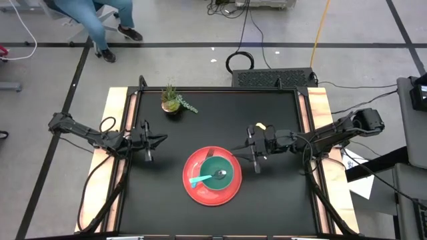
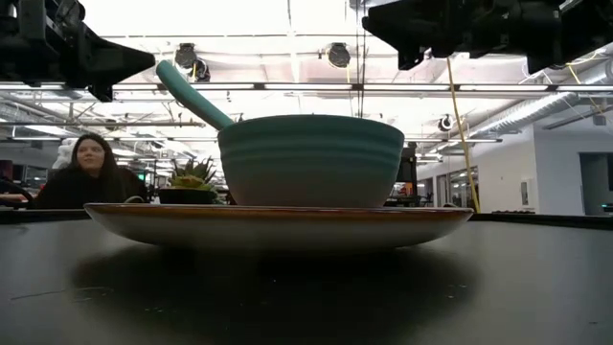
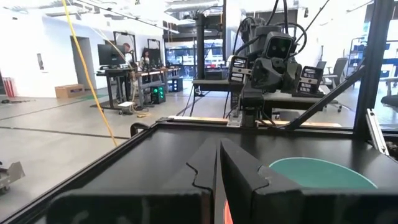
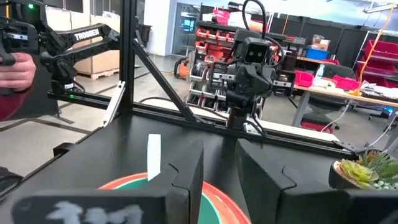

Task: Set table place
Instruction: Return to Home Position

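Note:
A round red plate (image 1: 193,190) lies on the black table (image 1: 160,200) near its middle front. A teal bowl (image 1: 228,164) stands on the plate and also shows in the low view (image 2: 311,158). A utensil with a light-teal handle (image 1: 198,180) lies in the bowl, its handle sticking up over the rim (image 2: 192,91). A second metal utensil end (image 1: 209,158) shows at the bowl's far rim. My left gripper (image 1: 162,140) is shut and empty, above the table left of the plate. My right gripper (image 1: 235,152) is open and empty, just right of the plate's far edge.
A small potted green plant (image 1: 172,101) stands at the table's far left. Pale wooden strips (image 1: 113,133) run along both short sides. A person sits beyond the far edge (image 2: 86,172). A hand (image 4: 15,68) holds another arm off the table's front.

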